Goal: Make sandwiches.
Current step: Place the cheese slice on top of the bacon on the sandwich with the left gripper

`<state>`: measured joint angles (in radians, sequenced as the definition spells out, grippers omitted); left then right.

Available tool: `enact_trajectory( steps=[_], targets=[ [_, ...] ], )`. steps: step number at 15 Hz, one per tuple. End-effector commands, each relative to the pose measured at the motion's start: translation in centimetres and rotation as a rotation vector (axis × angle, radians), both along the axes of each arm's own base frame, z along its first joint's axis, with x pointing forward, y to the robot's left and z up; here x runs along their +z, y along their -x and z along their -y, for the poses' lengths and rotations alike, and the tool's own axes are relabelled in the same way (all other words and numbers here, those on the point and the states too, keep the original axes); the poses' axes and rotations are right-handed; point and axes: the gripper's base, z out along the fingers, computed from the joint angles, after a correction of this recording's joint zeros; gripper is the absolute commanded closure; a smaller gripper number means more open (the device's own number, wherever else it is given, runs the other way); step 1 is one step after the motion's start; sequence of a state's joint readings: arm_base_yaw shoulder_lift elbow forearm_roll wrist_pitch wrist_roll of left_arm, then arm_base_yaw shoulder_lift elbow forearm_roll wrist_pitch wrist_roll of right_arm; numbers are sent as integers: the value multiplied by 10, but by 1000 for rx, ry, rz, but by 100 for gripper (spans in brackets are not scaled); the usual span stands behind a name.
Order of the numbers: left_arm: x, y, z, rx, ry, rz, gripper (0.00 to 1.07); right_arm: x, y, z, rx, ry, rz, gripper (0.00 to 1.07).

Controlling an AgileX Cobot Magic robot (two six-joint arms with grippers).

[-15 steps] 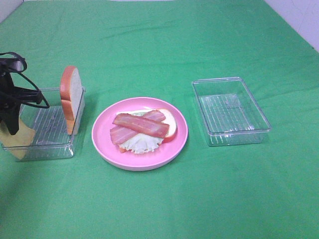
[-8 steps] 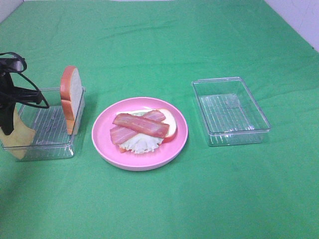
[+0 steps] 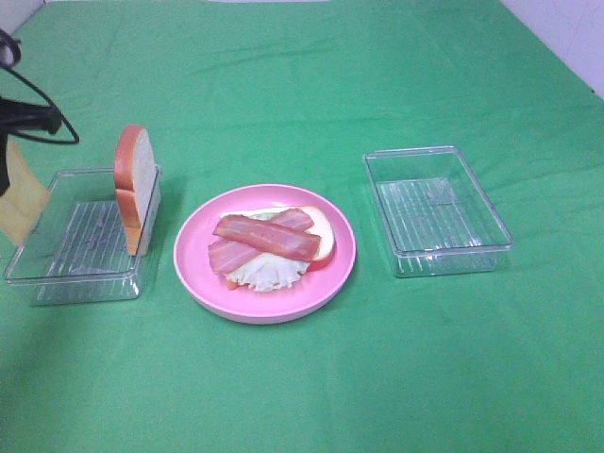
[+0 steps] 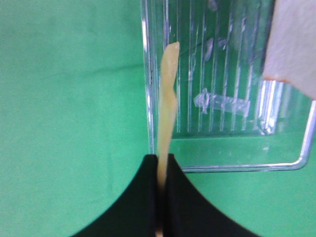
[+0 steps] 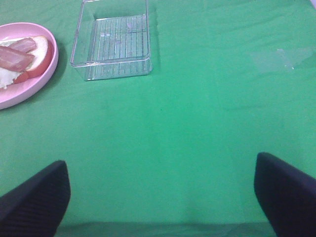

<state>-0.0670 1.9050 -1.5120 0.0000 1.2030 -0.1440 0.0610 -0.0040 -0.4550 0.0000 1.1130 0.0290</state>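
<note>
- The yellow cheese square is pinched edge-on in the clenched left claw, held above the left clear tray.
- The right claw is spread wide, holding nothing.
- Bacon strips, lettuce and a bread slice are stacked on the pink plate.
- Another bread slice is stood upright in the left tray.

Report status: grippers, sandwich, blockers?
Left gripper shut on cheese slice, lifted above left tray. Right gripper open, idle. Bacon tops stack on plate. Path looks clear.
</note>
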Motion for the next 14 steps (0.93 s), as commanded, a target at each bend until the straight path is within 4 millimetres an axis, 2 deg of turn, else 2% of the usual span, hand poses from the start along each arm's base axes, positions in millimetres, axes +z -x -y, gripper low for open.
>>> enact_trajectory(
  steps=[1,4,5,8,10,11,12,14],
  targets=[
    [50,11,3,6,27,88,107,0,3,0,1,0,38,11],
    [115,15,12,-13,98,261,107,0,3,0,1,0,38,11],
    [125,15,14,-19,107,289,107,0,3,0,1,0,38,11],
    [166,17,56,-124,189,437,107,0,3,0,1,0,38,11],
    [174,23,88,-221,298,479,107,0,3,0,1,0,38,11],
    [166,25,118,-332,429,433,107,0,3,0,1,0,38,11],
    [161,23,125,-354,462,410,107,0,3,0,1,0,38,11],
    [134,12,145,-407,557,309,107,0,3,0,1,0,38,11]
  ],
)
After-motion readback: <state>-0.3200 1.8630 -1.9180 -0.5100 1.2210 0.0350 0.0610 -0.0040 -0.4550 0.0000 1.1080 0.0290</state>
